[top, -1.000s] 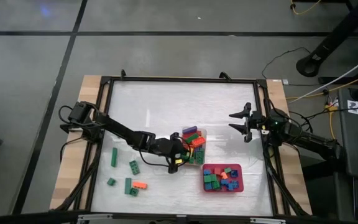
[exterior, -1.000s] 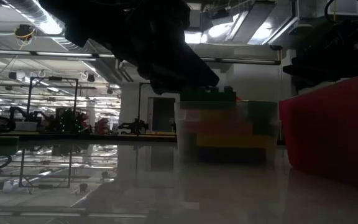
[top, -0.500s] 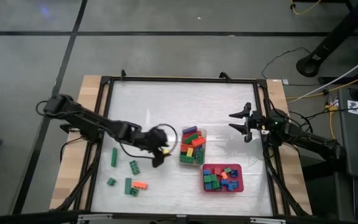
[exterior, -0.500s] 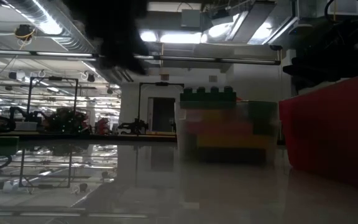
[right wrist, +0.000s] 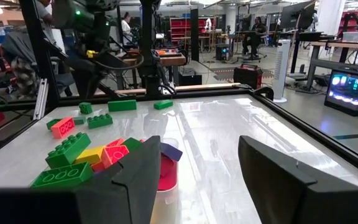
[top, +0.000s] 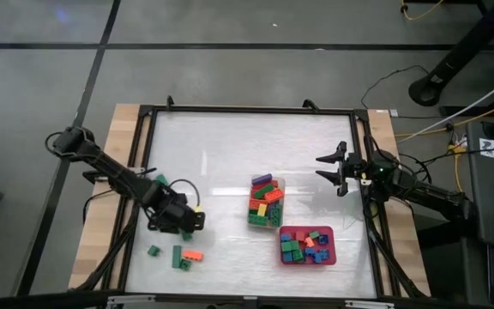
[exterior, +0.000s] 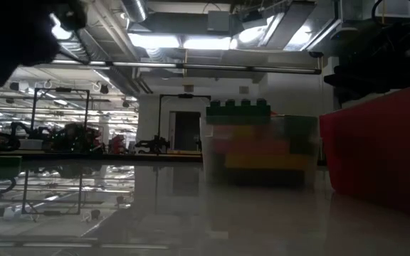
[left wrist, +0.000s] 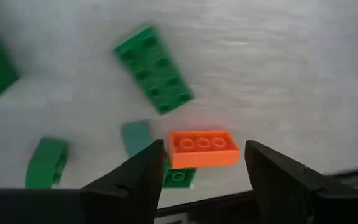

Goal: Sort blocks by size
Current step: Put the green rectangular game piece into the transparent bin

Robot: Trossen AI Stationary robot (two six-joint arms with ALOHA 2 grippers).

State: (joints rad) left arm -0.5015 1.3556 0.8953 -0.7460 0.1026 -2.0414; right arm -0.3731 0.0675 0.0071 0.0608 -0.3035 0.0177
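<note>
Now the left gripper, jaws apart and empty, has swung from the tub toward 8 o'clock, above the orange block; right gripper unchanged, parted.

Left claw open, low at the table's left-front; right claw open, parked right.

We saw a glossy, smooth white tabletop that mirrored the ceiling lights, bare pale wood along its left and right edges, a black metal frame, studded shiny plastic blocks, and a clear plastic tub.
</note>
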